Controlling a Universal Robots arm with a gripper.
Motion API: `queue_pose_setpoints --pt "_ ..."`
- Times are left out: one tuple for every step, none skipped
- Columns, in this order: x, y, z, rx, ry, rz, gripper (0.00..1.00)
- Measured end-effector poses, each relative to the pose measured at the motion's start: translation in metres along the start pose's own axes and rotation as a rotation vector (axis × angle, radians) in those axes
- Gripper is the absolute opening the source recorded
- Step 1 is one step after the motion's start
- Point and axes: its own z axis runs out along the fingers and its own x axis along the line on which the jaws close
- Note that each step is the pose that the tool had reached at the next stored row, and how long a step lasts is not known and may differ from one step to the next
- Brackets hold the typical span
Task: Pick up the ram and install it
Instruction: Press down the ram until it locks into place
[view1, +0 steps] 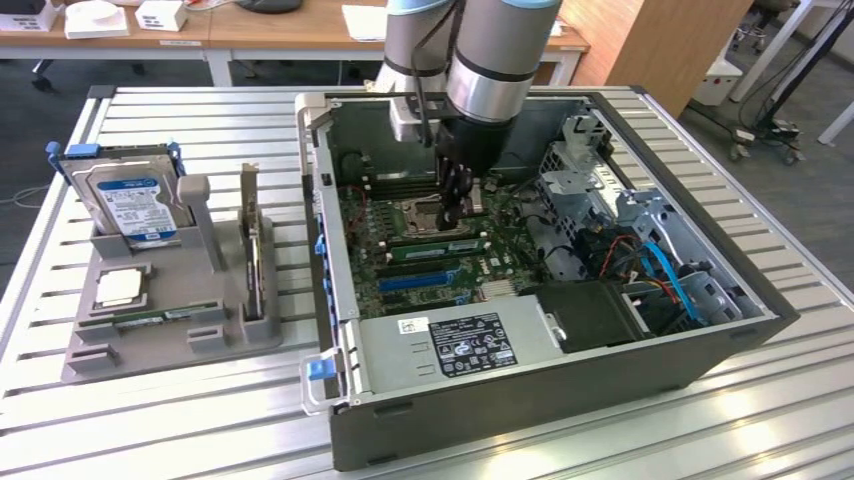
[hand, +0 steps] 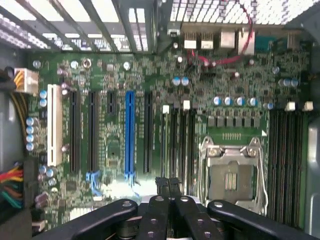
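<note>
gripper (hand: 168, 187) fingers pressed together, low inside the computer case (view1: 534, 400) beside the processor socket (hand: 232, 177). ram (view1: 430, 244) lies in its slot just beside the fingers; uneven pressing could leave it half-seated or bend the motherboard (hand: 115, 150).

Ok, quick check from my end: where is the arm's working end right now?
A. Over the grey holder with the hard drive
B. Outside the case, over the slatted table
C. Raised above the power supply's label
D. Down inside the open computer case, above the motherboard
D: in the exterior view the gripper reaches down into the open computer case next to the CPU socket, and the wrist view looks straight at the motherboard and that socket.
</note>
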Motion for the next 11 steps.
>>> queue_pose_setpoints --pt "0.0 -0.0025 -0.0001 0.0 0.0 0.0 0.1" --pt "0.0 -0.0049 -0.0002 0.0 0.0 0.0 0.1" --pt "0.0 -0.0073 -0.0003 0.0 0.0001 0.0 0.1" --pt "0.0 -0.0088 -0.0003 0.0 0.0 0.0 0.1" --pt "0.0 -0.0094 -0.0003 -0.0001 0.0 0.0 0.1" --pt "0.0 -0.0094 -0.0004 0.0 0.0 0.0 0.1" --pt "0.0 -0.0094 -0.0003 0.0001 -0.0001 0.0 0.1" --pt "0.0 -0.0094 -0.0003 0.0 0.0 0.0 0.1" --pt "-0.0001 -0.0094 -0.0004 0.0 0.0 0.0 0.1" --pt "0.0 -0.0094 -0.0003 0.0 -0.0001 0.0 0.1" --pt "-0.0001 -0.0094 -0.0003 0.0 0.0 0.0 0.1"
